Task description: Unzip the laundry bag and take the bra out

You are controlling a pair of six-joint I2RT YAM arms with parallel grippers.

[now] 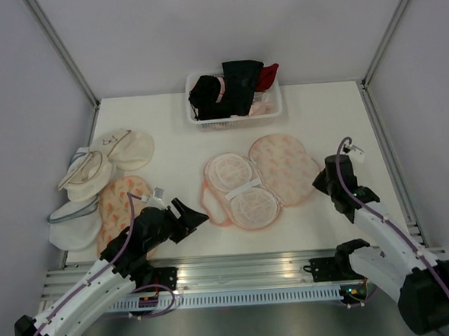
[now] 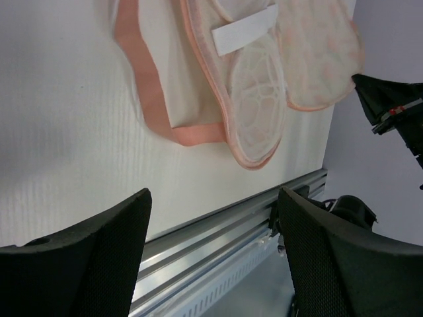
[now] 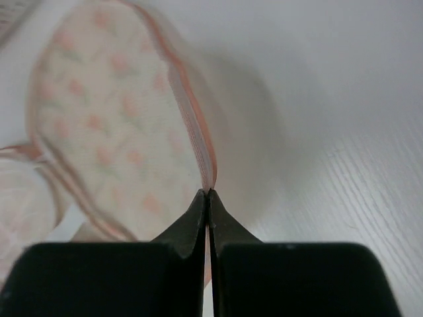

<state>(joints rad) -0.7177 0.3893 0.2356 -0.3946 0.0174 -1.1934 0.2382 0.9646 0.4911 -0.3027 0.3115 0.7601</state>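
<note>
The laundry bag (image 1: 285, 168) lies unzipped and spread in two oval halves mid-table, pink edging around both. Its left half (image 2: 254, 99) shows pale mesh lining and a white label. My right gripper (image 3: 209, 191) is shut on the pink zipper edge of the printed right half (image 3: 106, 125), at that half's right rim (image 1: 321, 183). My left gripper (image 2: 215, 198) hangs open over the table's front edge, left of the bag (image 1: 197, 215), holding nothing. The bra (image 1: 207, 93), black with pink trim, lies in the basket at the back.
A white basket (image 1: 236, 115) at the back centre also holds an all-black garment (image 1: 243, 77) and a red one (image 1: 268, 75). Cream domed pouches (image 1: 95, 172) and a smaller orange printed pouch (image 1: 120, 208) lie at the left. An aluminium rail (image 1: 238, 270) runs along the front.
</note>
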